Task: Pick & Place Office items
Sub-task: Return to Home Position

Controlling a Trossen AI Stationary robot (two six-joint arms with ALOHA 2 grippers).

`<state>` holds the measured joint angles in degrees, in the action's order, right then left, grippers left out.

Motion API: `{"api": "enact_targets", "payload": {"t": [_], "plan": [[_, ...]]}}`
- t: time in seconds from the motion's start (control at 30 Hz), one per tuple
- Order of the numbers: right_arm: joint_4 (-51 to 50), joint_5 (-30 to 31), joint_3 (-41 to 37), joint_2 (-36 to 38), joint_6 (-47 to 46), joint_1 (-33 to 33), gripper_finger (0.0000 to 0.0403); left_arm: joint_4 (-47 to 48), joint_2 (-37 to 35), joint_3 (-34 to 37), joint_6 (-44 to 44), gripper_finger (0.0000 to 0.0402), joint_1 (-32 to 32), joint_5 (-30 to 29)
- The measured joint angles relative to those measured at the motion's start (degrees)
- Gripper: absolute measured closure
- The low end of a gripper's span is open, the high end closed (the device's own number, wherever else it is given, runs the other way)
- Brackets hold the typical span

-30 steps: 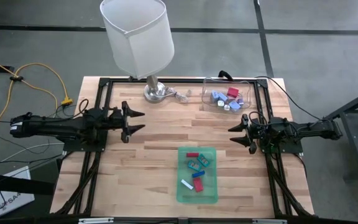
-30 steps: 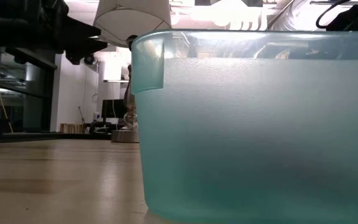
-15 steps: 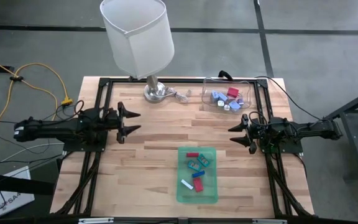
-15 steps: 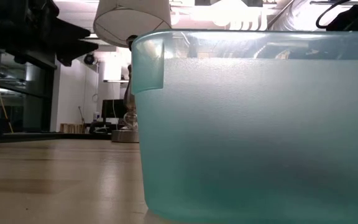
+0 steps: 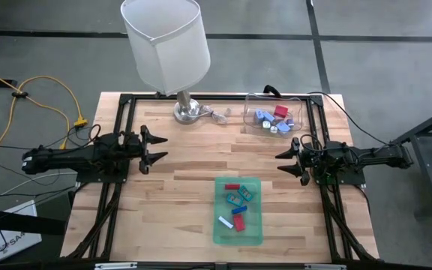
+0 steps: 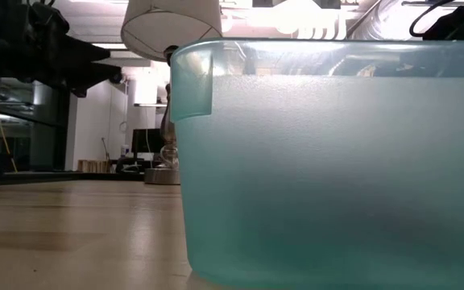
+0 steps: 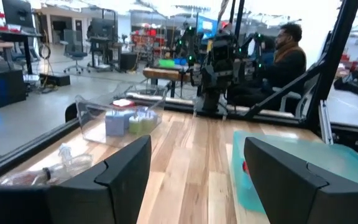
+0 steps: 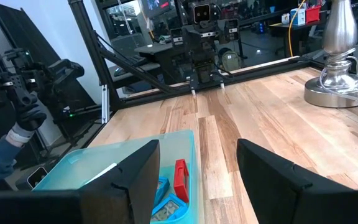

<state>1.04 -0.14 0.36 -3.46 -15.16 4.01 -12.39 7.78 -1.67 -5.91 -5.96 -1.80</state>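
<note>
Left pincer (image 5: 163,147) hangs over the left side of the counter (image 5: 186,172), its fingers spread apart with nothing between them. The right pincer (image 5: 279,162) sits opposite at the right edge, likewise spread and holding nothing. Each is well apart from both boxes, and both arms lie low along their own sides of the frame, which reads as a parked pose rather than a reach.

The office items (image 5: 240,210) are split between two places. A small group in blue, red and white lies in the clear container (image 5: 300,105) at the far right corner, near the lamp (image 5: 163,45). About half a dozen more, in red, teal, blue and white, lie in the green tray (image 5: 217,232) at the near middle of the counter. The right wrist view shows a red stick and teal pieces at one end of that tray. None lies loose on the wood.

If the job is to empty the tray into the container, I judge it roughly half done, with the tray's load yet to go.

No brand or label can be read on any piece or box. A white sheet on the floor (image 5: 396,45) by the near left corner carries print too small to make out.
</note>
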Motion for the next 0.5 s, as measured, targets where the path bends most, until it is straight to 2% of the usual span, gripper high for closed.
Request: {"api": "enact_targets", "payload": {"t": [0.5], "plan": [[0.0,0.0,0.01,0.0,0.0,-0.02,0.0201,12.51,-7.74,0.19,-3.83,0.0151,0.0,-2.05]]}}
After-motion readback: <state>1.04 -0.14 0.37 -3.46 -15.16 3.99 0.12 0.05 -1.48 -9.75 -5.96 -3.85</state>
